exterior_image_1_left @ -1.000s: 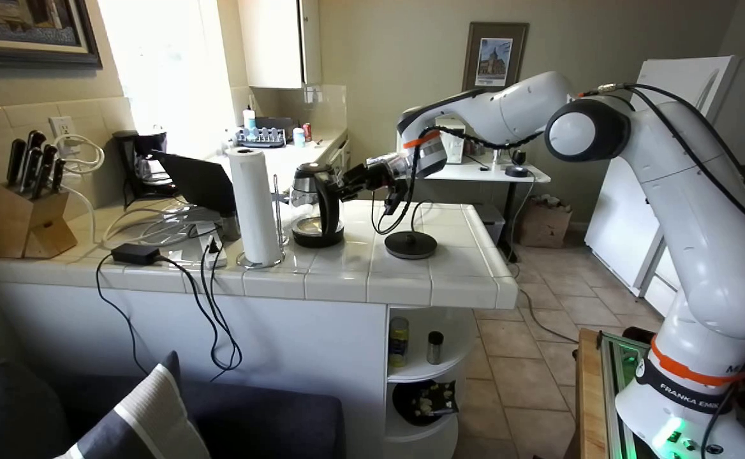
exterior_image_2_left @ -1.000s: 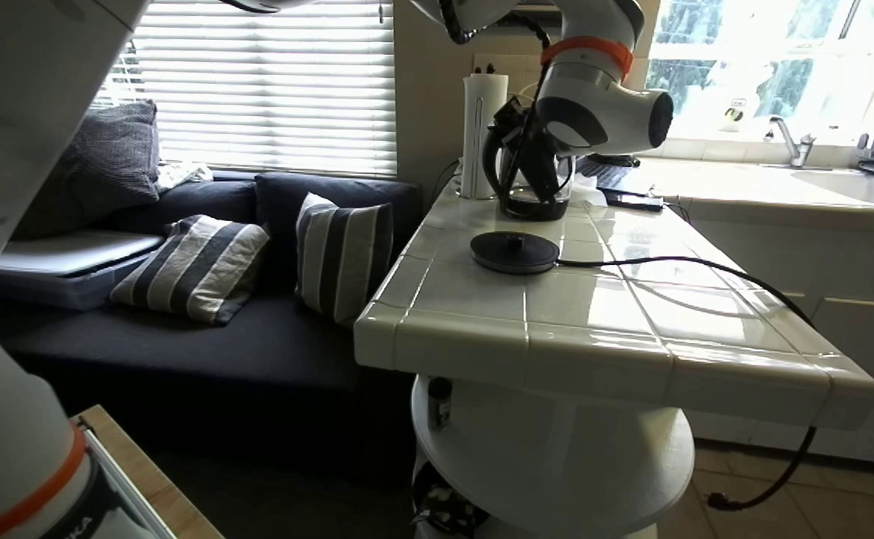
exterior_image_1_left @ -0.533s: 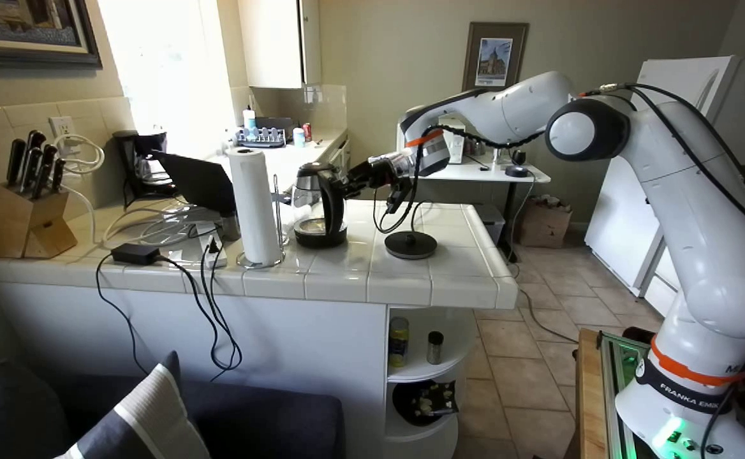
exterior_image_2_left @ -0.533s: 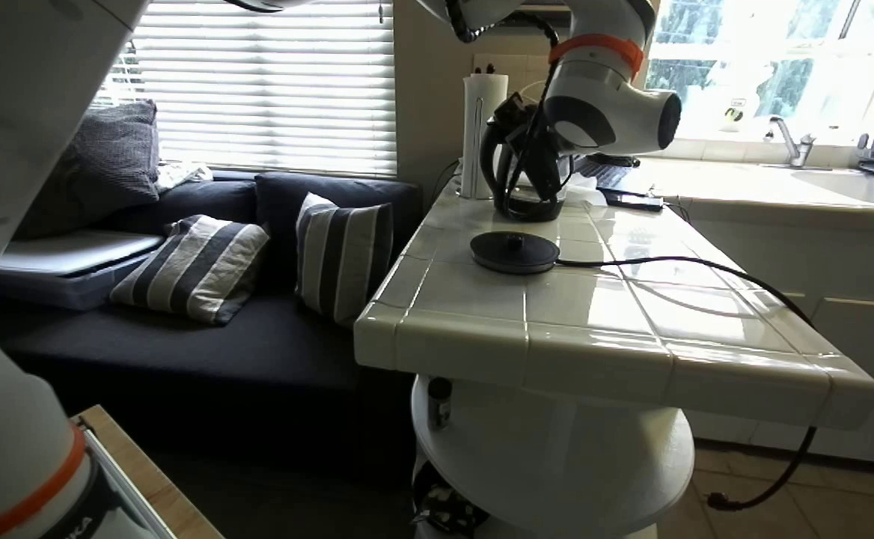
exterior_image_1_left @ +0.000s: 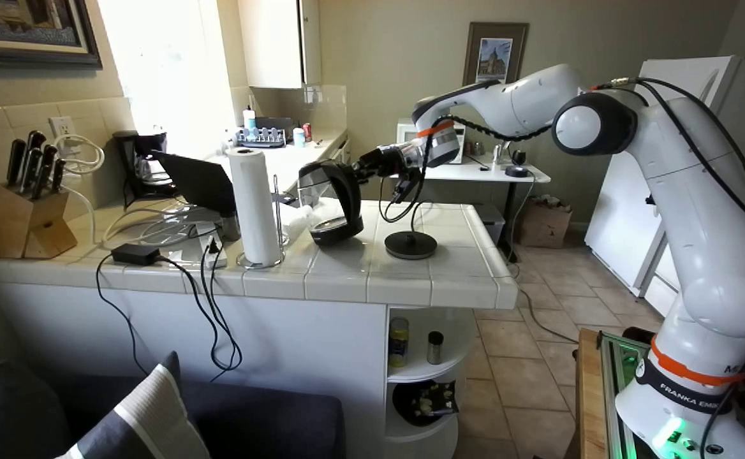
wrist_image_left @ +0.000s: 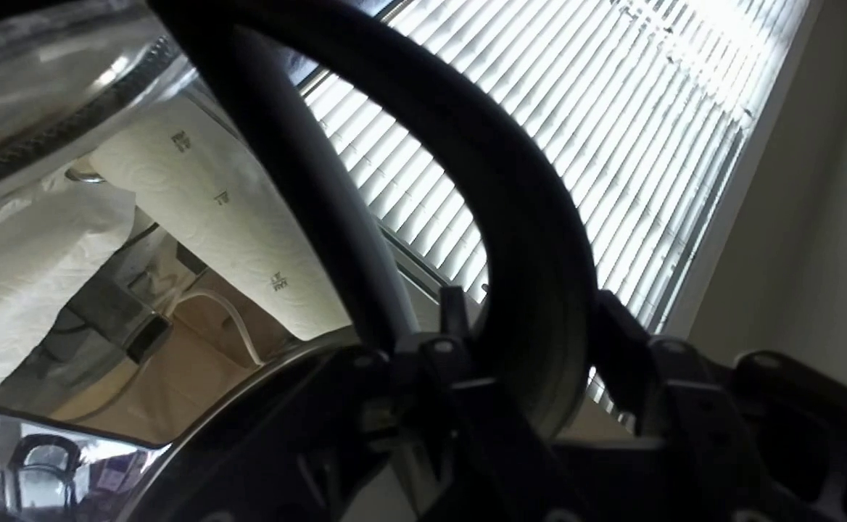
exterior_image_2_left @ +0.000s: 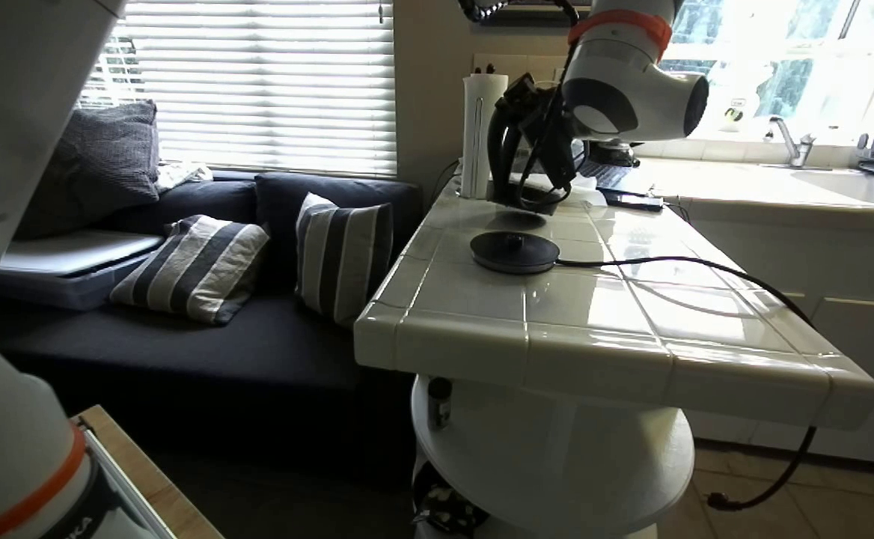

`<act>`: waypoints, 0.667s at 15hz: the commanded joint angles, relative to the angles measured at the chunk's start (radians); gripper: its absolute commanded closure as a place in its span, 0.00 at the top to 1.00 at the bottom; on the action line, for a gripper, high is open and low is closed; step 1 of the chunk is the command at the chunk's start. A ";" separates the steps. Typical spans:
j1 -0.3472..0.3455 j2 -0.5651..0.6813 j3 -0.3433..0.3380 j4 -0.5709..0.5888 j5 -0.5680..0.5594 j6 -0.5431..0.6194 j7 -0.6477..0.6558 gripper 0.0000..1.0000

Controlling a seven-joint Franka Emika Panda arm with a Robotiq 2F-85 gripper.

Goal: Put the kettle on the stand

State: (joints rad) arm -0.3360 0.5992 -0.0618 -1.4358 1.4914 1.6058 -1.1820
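In an exterior view, above the counter (exterior_image_1_left: 455,284), the kettle (exterior_image_1_left: 331,204) hangs tilted, top leaning left. The stand (exterior_image_1_left: 411,246) lies near, rightward of and below the fingers (wrist_image_left: 619,337), which clench the kettle's handle (wrist_image_left: 529,225). Seating it probably needs rightward travel and straightening.

White-tiled counter (exterior_image_1_left: 340,274) with black stand (exterior_image_1_left: 411,247), paper-towel roll (exterior_image_1_left: 254,207) on wire holder (exterior_image_1_left: 278,213), knife block (exterior_image_1_left: 28,223), power brick (exterior_image_1_left: 135,254)

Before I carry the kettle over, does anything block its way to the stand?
Nothing visible stands between the kettle, tilted in the gripper, and the stand in either exterior view; the paper towel roll is on the kettle's opposite side.
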 commanded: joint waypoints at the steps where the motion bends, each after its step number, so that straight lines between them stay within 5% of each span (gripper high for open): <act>1: -0.015 -0.049 -0.011 -0.053 0.053 -0.044 -0.046 0.20; 10: -0.028 -0.167 -0.047 -0.181 0.049 -0.119 -0.173 0.20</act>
State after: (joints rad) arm -0.3572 0.5557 -0.0944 -1.5004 1.4969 1.5277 -1.2701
